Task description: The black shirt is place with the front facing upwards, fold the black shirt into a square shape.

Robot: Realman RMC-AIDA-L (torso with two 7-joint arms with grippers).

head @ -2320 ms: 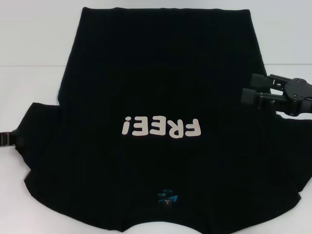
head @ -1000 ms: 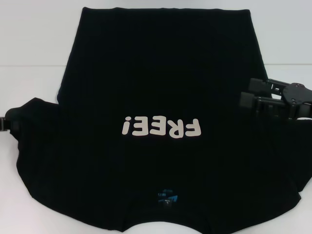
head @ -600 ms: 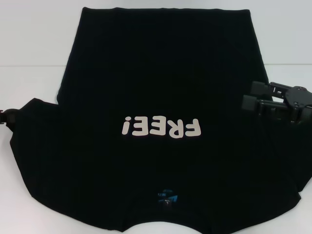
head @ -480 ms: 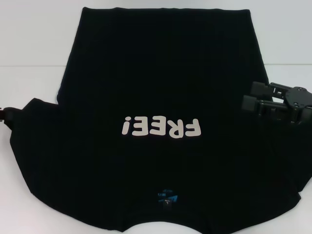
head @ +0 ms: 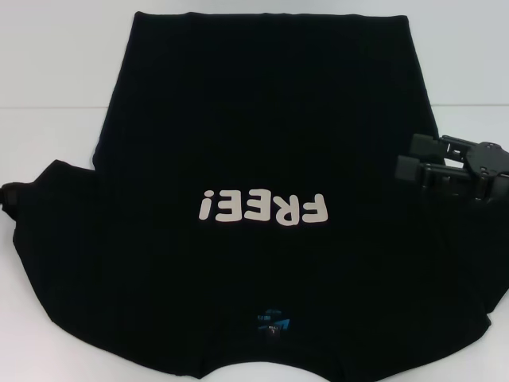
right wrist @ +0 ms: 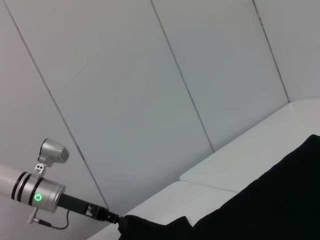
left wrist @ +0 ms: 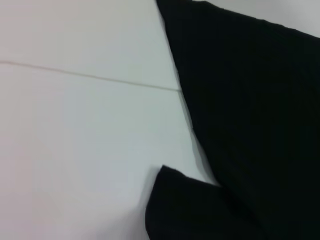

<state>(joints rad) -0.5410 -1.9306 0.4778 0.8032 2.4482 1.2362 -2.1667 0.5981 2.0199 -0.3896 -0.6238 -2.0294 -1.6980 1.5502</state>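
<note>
The black shirt (head: 262, 135) lies spread flat on the white table (head: 56, 72), front up. Its white "FREE!" letters (head: 265, 209) read upside down, and the blue neck label (head: 272, 325) is at the near edge. My right gripper (head: 407, 157) hovers open and empty over the shirt's right side, fingers pointing left. My left gripper (head: 6, 196) is at the far left edge, mostly hidden, shut on the tip of the left sleeve (head: 36, 199). In the right wrist view the left gripper (right wrist: 107, 215) meets the sleeve tip (right wrist: 127, 221). The left wrist view shows the shirt's side edge (left wrist: 250, 125).
A seam line crosses the table (head: 48, 107) behind the sleeves. The shirt's hem stops short of the far table edge (head: 270, 14). Grey wall panels (right wrist: 150, 100) stand beyond the table. The silver left arm (right wrist: 30, 190) reaches in from the side.
My left gripper has moved farther away and outward to the left, drawing the left sleeve out wider. My right gripper has shifted slightly nearer and stays open.
</note>
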